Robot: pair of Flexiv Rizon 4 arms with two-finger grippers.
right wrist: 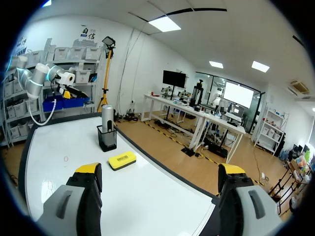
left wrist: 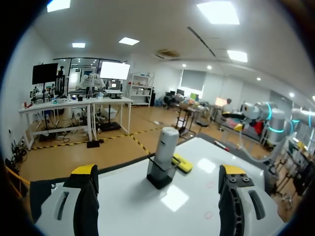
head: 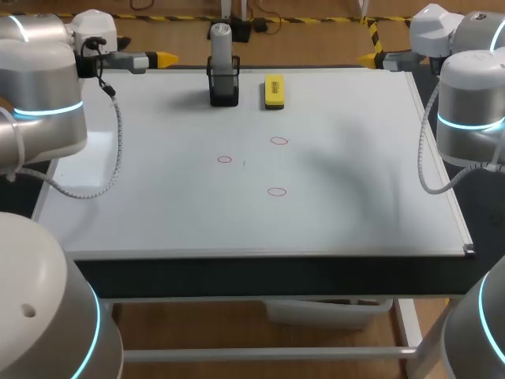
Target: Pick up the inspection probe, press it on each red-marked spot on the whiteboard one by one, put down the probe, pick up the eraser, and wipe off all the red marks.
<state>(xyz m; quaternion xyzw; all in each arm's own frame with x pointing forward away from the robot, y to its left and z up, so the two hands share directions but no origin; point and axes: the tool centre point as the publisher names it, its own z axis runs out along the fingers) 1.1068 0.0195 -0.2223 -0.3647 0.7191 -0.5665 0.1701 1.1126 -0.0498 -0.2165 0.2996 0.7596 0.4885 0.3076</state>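
Observation:
The grey inspection probe (head: pixel 222 49) stands upright in a black holder (head: pixel 224 87) at the back of the whiteboard (head: pixel 158 197). The yellow eraser (head: pixel 274 90) lies just right of it. Three red circles (head: pixel 225 159), (head: pixel 278 141), (head: pixel 276 192) are drawn mid-board. My left gripper (head: pixel 162 58) hovers open at the board's back left corner, pointing toward the probe (left wrist: pixel 166 145), with the eraser (left wrist: pixel 181 163) behind it. My right gripper (head: pixel 371 59) is open at the back right corner; ahead of its fingers (right wrist: pixel 88 169) lie the eraser (right wrist: pixel 122 160) and the probe (right wrist: pixel 107 119).
The whiteboard covers nearly the whole tabletop, its metal front rim (head: pixel 268 254) toward me. A red mark (left wrist: pixel 208 215) shows ahead of the left gripper (left wrist: pixel 158 173). My left arm (right wrist: pixel 42 78) appears beyond the probe in the right wrist view.

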